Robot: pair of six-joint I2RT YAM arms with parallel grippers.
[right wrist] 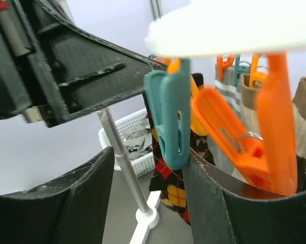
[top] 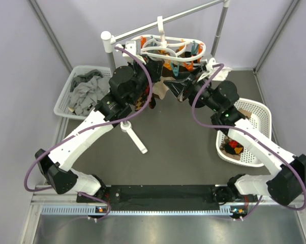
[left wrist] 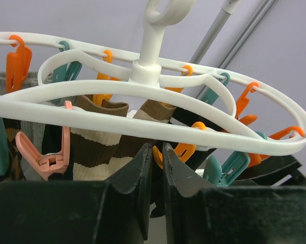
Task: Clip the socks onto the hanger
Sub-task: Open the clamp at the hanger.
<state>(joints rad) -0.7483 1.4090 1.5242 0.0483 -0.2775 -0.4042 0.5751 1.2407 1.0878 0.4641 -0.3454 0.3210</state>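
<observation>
1. Dark tabletop [top: 183,152] and lavender walls frame the scene; at the far side we see a white rail stand [top: 107,38], with the hanger [top: 165,48] hooked on its bar.
2. Below the hanger's ring hang striped cuffs [left wrist: 97,147], and one argyle sock [right wrist: 171,188] dangles just behind a teal clip [right wrist: 168,117].
3. More argyle socks [top: 234,148] lie in the right basket [top: 262,109]; grey socks [top: 87,89] fill the left basket [top: 64,101].
4. Just under the ring, the left gripper [left wrist: 158,152] has its fingers pressed almost together, leaving a slit; we cannot tell whether anything is pinched.
5. The right gripper [right wrist: 150,157] is about half open, with the teal clip between its fingers, close to the right one.
</observation>
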